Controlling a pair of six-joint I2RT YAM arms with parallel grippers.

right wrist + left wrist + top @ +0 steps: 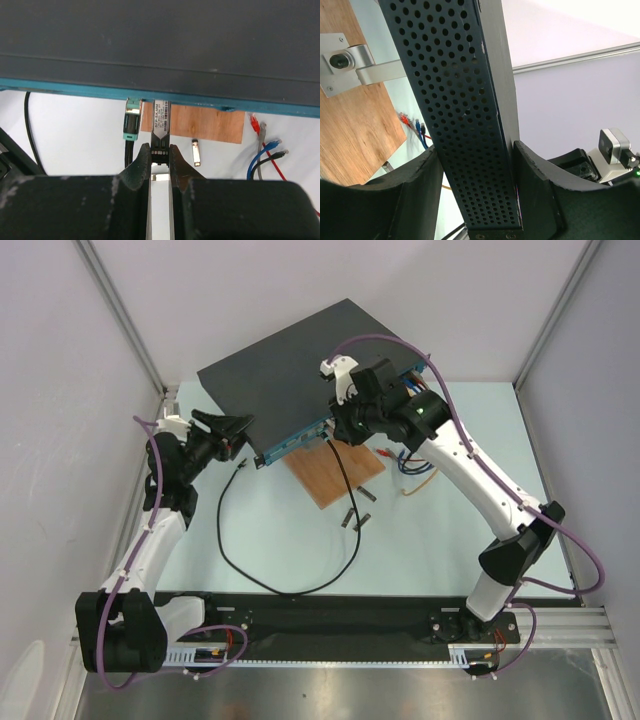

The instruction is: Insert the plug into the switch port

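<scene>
Bracing the switch at its near-left corner, the left gripper has a finger on either side of the perforated side wall, both pads touching the metal: clamped on the box. The left arm rises along the left edge of the table, with its wrist turned in toward the right.

The right arm has its elbow out to the right and its forearm slanting up-left to the teal front face. The right gripper is pinched tight on the plug, a slim silver module. Its far end meets the front face; cannot tell how deep it sits.

Just left of it, a teal-collared connector on a black cable is already in a port.

The switch is held up well above the far centre of the table, with the wooden board just in front. A loose module and coloured patch cables lie to the right.
</scene>
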